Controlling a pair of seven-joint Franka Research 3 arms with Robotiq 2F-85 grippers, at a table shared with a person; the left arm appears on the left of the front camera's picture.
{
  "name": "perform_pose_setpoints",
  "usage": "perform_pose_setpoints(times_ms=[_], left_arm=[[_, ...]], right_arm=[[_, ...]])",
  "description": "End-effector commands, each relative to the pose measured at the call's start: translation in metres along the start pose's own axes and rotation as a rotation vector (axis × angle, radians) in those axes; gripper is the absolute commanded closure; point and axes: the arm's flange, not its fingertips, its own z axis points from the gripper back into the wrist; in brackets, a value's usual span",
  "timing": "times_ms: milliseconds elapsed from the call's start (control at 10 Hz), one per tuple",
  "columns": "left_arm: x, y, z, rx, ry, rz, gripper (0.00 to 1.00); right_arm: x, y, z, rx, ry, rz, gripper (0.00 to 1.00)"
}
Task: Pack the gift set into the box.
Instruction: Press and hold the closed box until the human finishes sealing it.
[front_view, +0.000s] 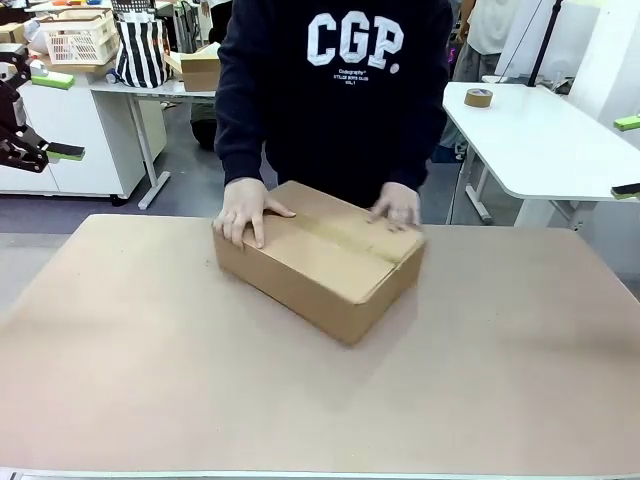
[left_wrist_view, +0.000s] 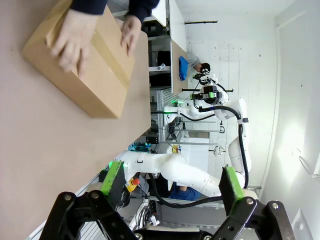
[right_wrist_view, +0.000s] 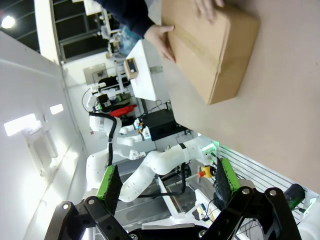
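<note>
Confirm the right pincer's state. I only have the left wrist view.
Observer: The right pincer is open with nothing between its pads, well clear of the box.
Operator: Any tape nearby for sealing?
Observer: Yes, a tape roll lies on the white side table, beyond the work table on the robot's right.
</note>
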Motion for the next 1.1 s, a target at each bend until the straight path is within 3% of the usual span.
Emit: perform_pose_setpoints(times_ms=[0, 1000], left_arm=[[-0.0016, 0.0007, 0.0016, -0.001, 0.013, -0.011, 0.0], [-0.0016, 0.0007, 0.0016, -0.001, 0.013, -0.011, 0.0]], right_arm=[[0.0, 0.0022, 0.001, 0.013, 0.003, 0.021, 0.0], [0.0, 0.0022, 0.001, 0.013, 0.003, 0.021, 0.0]])
